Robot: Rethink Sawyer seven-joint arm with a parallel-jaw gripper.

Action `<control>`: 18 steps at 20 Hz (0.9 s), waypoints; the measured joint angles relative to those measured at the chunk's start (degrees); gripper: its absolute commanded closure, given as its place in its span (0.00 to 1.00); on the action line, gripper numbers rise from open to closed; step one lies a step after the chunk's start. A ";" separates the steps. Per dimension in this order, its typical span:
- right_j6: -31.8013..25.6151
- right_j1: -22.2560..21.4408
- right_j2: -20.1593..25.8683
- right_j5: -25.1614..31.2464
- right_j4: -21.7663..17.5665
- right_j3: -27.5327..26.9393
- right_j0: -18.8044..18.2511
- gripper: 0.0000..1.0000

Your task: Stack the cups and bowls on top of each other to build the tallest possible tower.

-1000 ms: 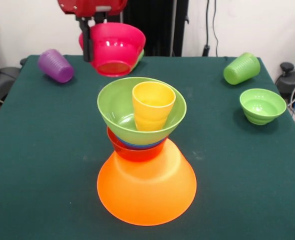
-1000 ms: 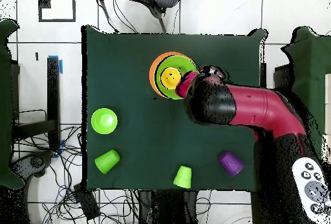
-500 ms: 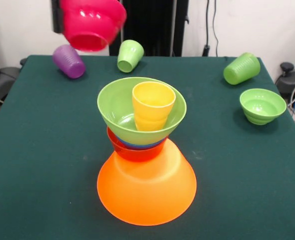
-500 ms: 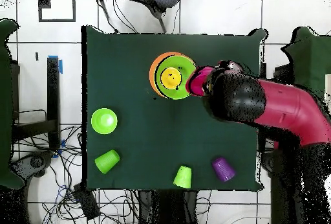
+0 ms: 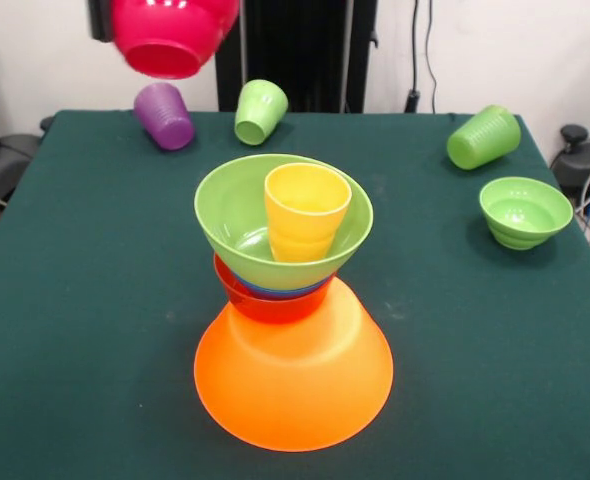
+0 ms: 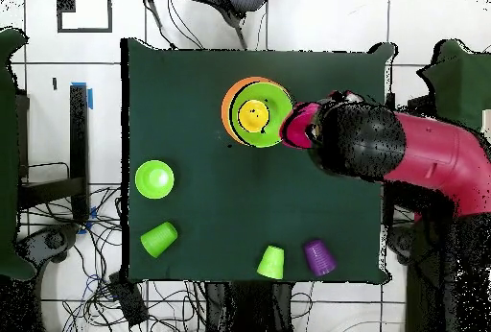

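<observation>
Front view: the pink bowl (image 5: 172,35) hangs high at far left, one dark finger visible, apparently gripped by its rim; light, glossy, slippery plastic. Overhead view: it hovers just right of the tower (image 6: 256,112), arm (image 6: 403,151) covering the grip.

bright even light; soft shadows; pink bowl (image 5: 167,35) blurred

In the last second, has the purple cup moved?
Yes. The purple cup rolled along the table's far edge toward the nearest light green cup, which stayed put.
</observation>
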 measured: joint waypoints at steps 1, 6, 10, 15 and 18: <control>0.00 0.07 -0.05 0.84 -0.13 -0.22 0.39 1.00; 0.00 0.21 -0.25 6.28 -0.61 -1.02 3.17 1.00; 0.00 0.31 -0.63 6.94 -0.72 -1.02 4.56 1.00; 0.00 0.71 -1.36 6.94 -0.90 -1.03 5.89 1.00; 0.00 1.76 -2.47 6.94 -1.18 -1.06 6.81 1.00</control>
